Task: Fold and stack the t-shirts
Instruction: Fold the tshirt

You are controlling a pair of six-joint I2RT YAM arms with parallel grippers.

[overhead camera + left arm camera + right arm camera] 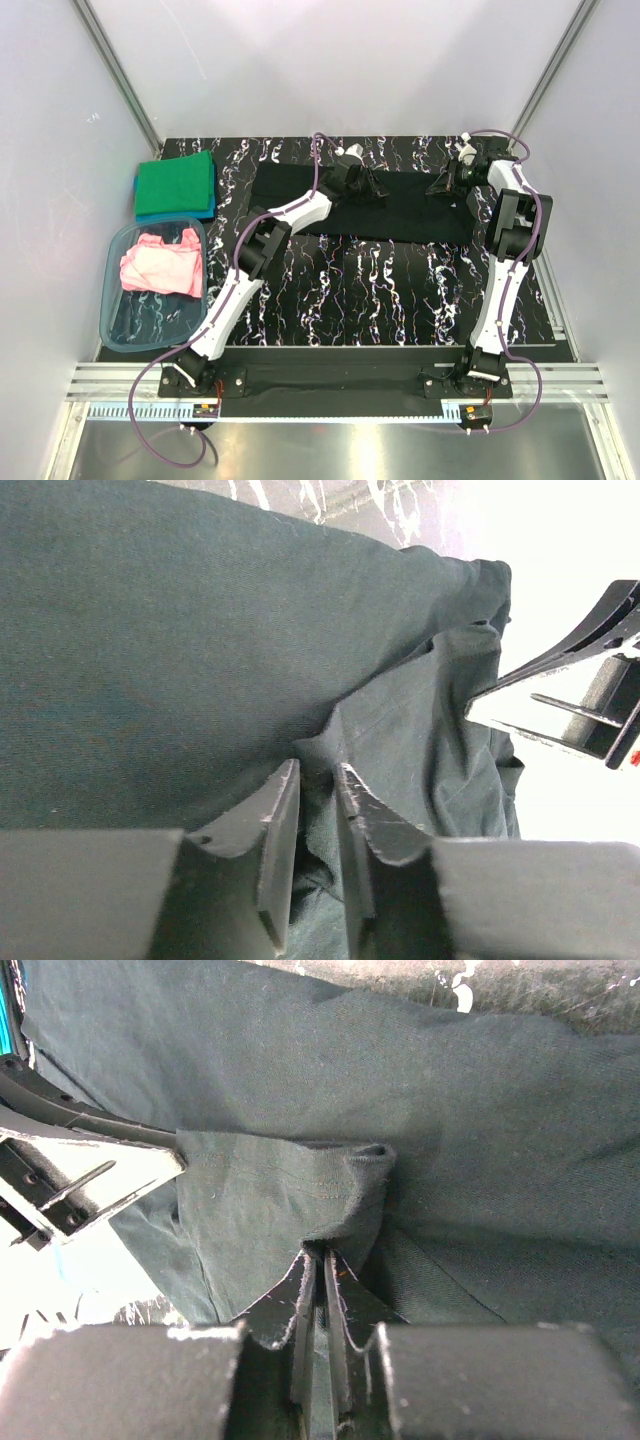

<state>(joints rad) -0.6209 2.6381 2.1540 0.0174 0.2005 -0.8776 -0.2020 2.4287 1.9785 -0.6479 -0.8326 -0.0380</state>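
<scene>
The black t-shirt [400, 215] lies spread across the back of the table, dark cloth filling the left wrist view [180, 660] and the right wrist view [480, 1140]. My left gripper [362, 186] sits on its upper middle, jaws [320, 768] closed on a raised fold of the cloth. Toward the shirt's right end, my right gripper [447, 182] is shut on a pinched flap [322, 1252]. A green t-shirt [176, 182] lies folded on a blue t-shirt [175, 214] at the back left. A pink t-shirt [160, 265] lies crumpled in the tub.
A clear blue-tinted plastic tub [112, 330] stands at the left edge of the table. White walls with metal posts close in the back and sides. The marbled black tabletop [380, 290] runs in front of the black shirt to the arm bases.
</scene>
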